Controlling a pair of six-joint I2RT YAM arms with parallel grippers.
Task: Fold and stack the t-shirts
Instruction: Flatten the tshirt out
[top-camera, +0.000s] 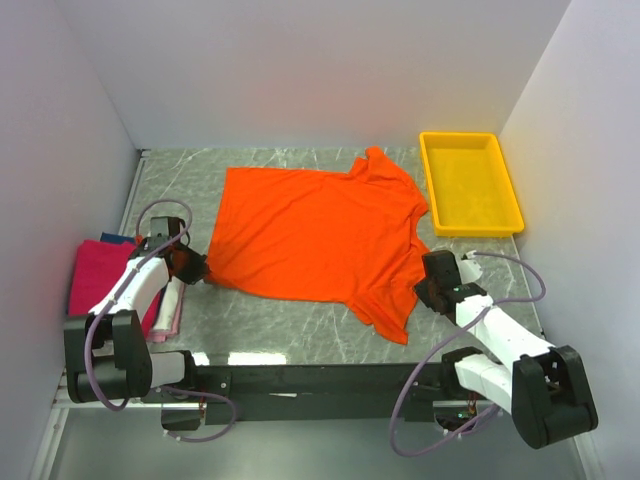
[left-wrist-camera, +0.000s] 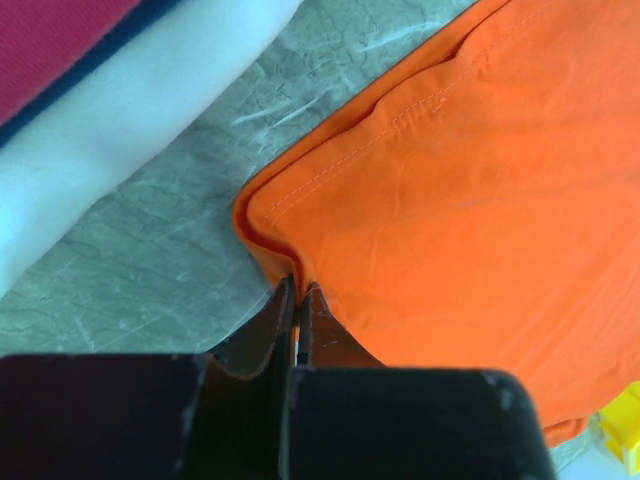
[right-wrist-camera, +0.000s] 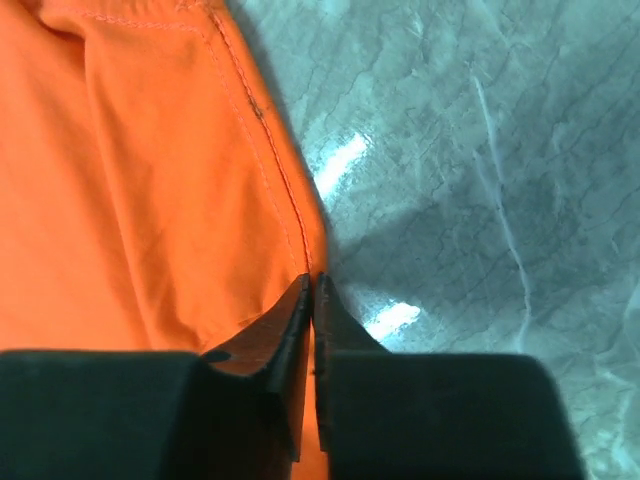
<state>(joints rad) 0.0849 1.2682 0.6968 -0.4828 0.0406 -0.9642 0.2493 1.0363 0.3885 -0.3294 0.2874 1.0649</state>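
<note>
The bright orange t-shirt (top-camera: 320, 232) lies spread flat on the marble table, neck toward the right. My left gripper (top-camera: 200, 268) is shut on its near-left hem corner (left-wrist-camera: 262, 215). My right gripper (top-camera: 425, 290) is shut on the shirt's edge near the right sleeve (right-wrist-camera: 300, 235). A stack of folded shirts (top-camera: 100, 278), magenta-pink on top with dark blue and pale layers below, sits at the far left; it also shows in the left wrist view (left-wrist-camera: 100, 120).
A yellow plastic tray (top-camera: 470, 183) stands at the back right, empty. White walls close in the table on three sides. Bare marble (top-camera: 290, 325) shows along the near edge. Cables loop beside both arms.
</note>
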